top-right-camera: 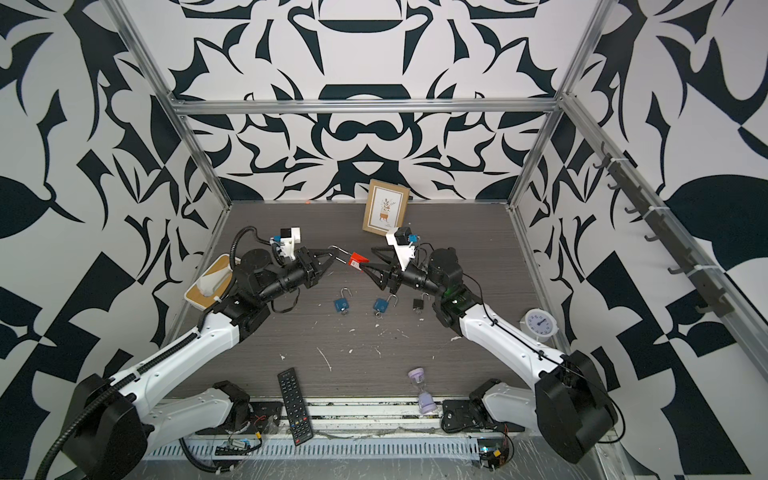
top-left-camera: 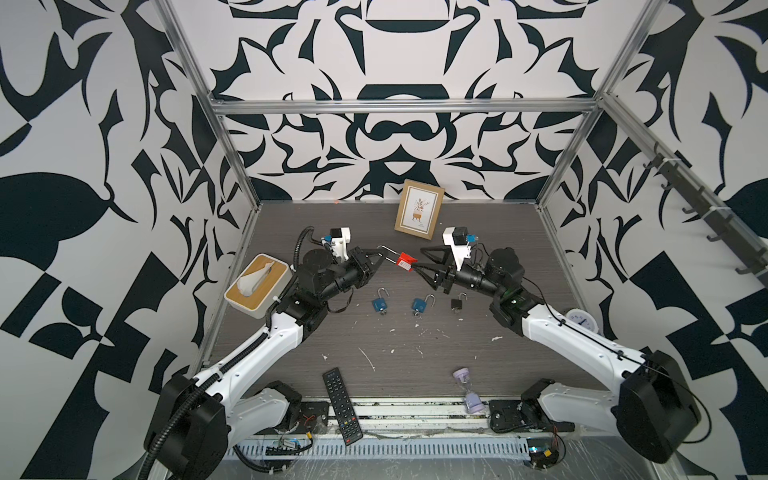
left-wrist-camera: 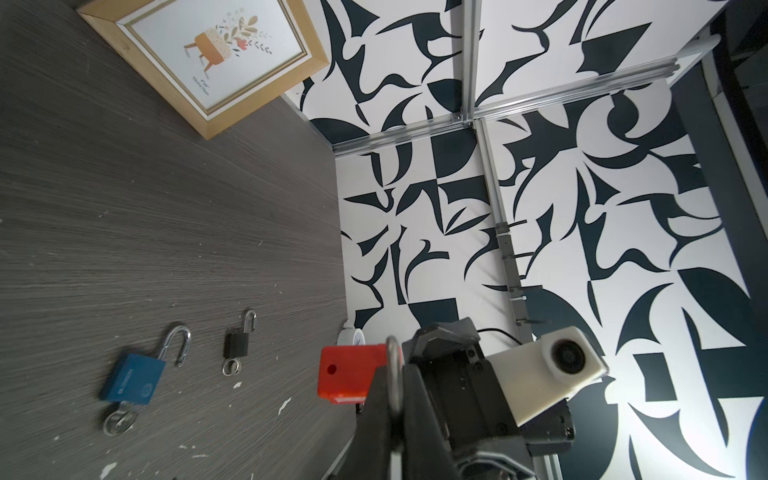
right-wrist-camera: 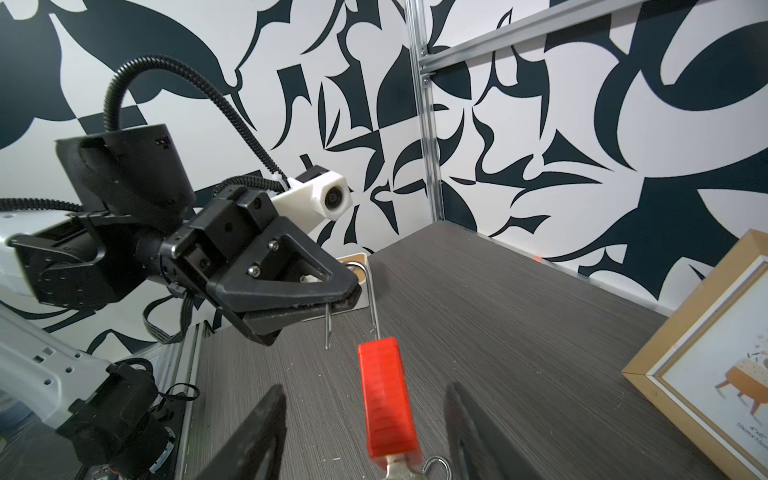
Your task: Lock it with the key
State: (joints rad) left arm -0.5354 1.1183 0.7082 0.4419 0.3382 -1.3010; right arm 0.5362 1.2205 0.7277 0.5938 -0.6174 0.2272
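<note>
while the left gripper (top-left-camera: 377, 254) is clamping the bent top of the steel shackle (right-wrist-camera: 372, 303), the red padlock (top-left-camera: 405, 262) is hanging in the air above the middle of the table (top-left-camera: 374, 345), touching nothing else. the left jaws are sitting pressed together on that thin wire. the shackle is standing open: in the right wrist view its short leg is ending free beside the red body while the long leg is running down into it. moving rightward, the key (right-wrist-camera: 397, 467) is sticking out of the far end of the body and pointing at the right gripper (top-left-camera: 417, 261). its fingers (right-wrist-camera: 257, 440) are standing apart on either side of the body and gripping nothing, with a clear gap showing on both sides. nearer the front edge, a blue padlock (top-left-camera: 379, 305), a second blue padlock (top-left-camera: 419, 304) and a black padlock (top-left-camera: 457, 302) are lying open in a row, well apart from the held one.

judging by this, the right arm is approaching the key while the left arm is presenting and steadying the lock. the next move is probably calling for the right gripper to be drawing back until its pads are lining up with the key's head rather than the body. it would then be closing there and turning while the left grip is resisting the twist. the free leg may also be needing a push into its hole.
</note>
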